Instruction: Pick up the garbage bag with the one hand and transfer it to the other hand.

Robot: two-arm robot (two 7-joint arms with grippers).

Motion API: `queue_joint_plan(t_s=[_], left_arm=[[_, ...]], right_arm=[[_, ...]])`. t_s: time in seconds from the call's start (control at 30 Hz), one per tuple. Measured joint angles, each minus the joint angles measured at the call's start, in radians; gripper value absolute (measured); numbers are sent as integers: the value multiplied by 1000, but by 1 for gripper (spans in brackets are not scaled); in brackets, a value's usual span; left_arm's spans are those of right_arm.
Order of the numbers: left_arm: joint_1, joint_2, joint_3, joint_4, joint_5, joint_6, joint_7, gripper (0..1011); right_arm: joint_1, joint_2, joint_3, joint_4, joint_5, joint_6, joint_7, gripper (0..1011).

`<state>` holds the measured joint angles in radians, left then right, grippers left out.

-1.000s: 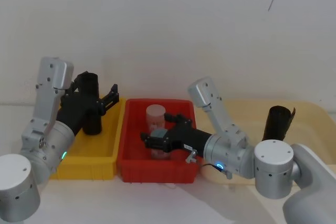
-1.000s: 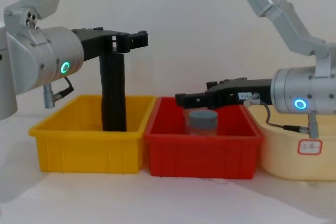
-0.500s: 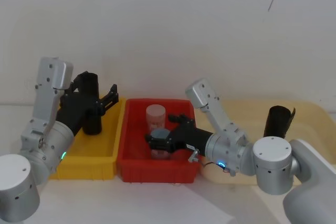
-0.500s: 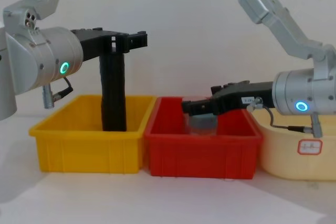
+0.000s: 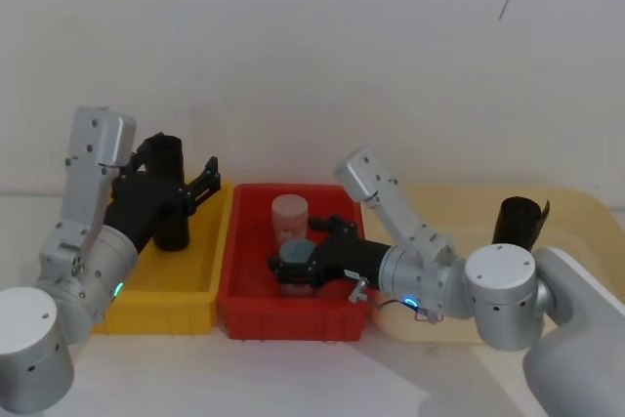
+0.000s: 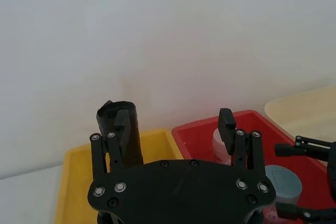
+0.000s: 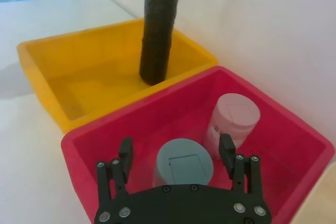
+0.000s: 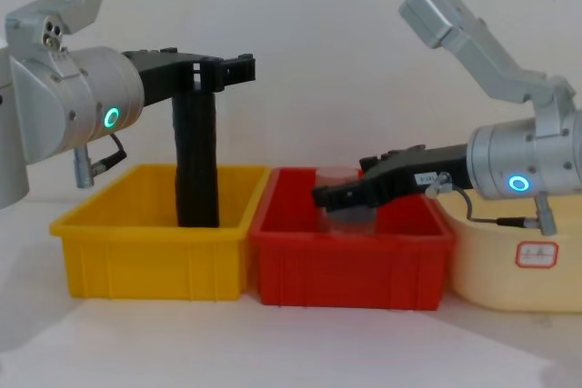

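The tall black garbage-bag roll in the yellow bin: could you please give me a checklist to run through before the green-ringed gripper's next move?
1. Tall matte-black garbage-bag roll stands upright in the yellow plastic bin: ok.
2. Green-ringed left gripper open at the level of the roll's top: ok.
3. Roll centred between its fingers: not ok; in the left wrist view it sits close to one finger.
4. Roll gripped: not ok, fingers apart.
5. Blue-ringed right gripper free to receive: not ok; it is low in the red plastic bin, open on either side of a grey-lidded jar.
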<state>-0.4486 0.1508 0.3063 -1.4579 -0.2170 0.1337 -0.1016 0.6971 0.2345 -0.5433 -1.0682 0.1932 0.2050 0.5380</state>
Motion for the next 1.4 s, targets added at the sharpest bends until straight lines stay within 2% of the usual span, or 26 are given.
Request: queue_joint_plan(t_s=[0.7, 1.23, 1.4], left_arm=[[0, 0, 0, 0, 0, 0, 0, 1002], [0, 0, 0, 0, 0, 0, 0, 1001], [0, 0, 0, 0, 0, 0, 0, 1001]], right_arm=[[41, -14, -35, 66, -11, 1, 28, 1001], [48, -15, -41, 84, -31, 8, 27, 1001], [48, -15, -39, 86, -35, 11, 27, 918]])
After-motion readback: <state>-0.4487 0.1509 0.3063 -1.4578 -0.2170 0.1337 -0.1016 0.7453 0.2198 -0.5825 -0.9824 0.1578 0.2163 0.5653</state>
